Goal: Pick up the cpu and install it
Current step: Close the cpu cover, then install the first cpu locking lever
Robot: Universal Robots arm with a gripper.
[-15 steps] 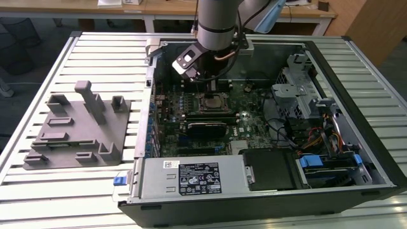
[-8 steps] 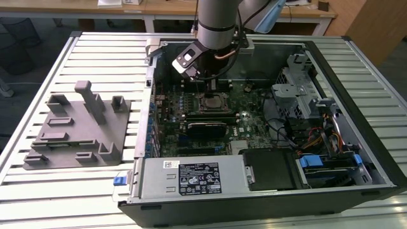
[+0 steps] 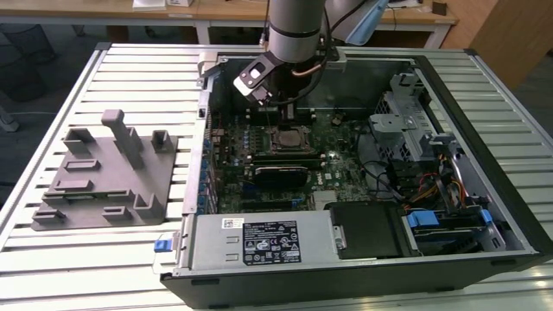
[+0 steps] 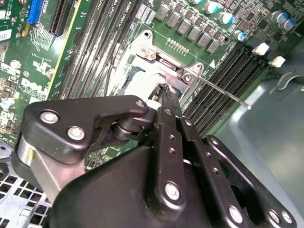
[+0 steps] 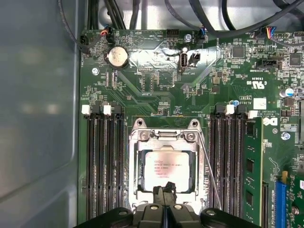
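- The arm (image 3: pixel 294 26) reaches down from above into an open computer case (image 3: pixel 346 285) that lies on its side on a slatted metal table (image 3: pixel 52 259).
- The gripper (image 5: pixel 164 191) hangs low over the green motherboard (image 5: pixel 156 90), right at the processor socket.
- Jaws: in both wrist views the two black fingers (image 5: pixel 159 194) are brought together tip to tip. No gap shows and nothing is visible between them.
- The cpu (image 5: pixel 164 167) lies flat inside the socket, silver top up, ringed by the socket's metal frame (image 5: pixel 164 137).
- In the first wrist view the fingertips sit at the cpu's near edge and overlap it. I cannot tell whether they touch it or hover just above.
- I also cannot tell whether the chip is fully seated.
- A thin lever rod (image 5: pixel 211 175) runs slanted along one side of the frame. In the second wrist view its free end sticks out over the memory slots (image 5: pixel 102 161).
- Banks of these slots flank the socket on two sides. A round coin cell (image 5: pixel 117 57) sits farther up the board, well apart from the socket.
- A grey fixture block (image 3: pixel 103 175) with upright posts rests on the table at the exterior view's left, outside the case and well apart from the gripper.
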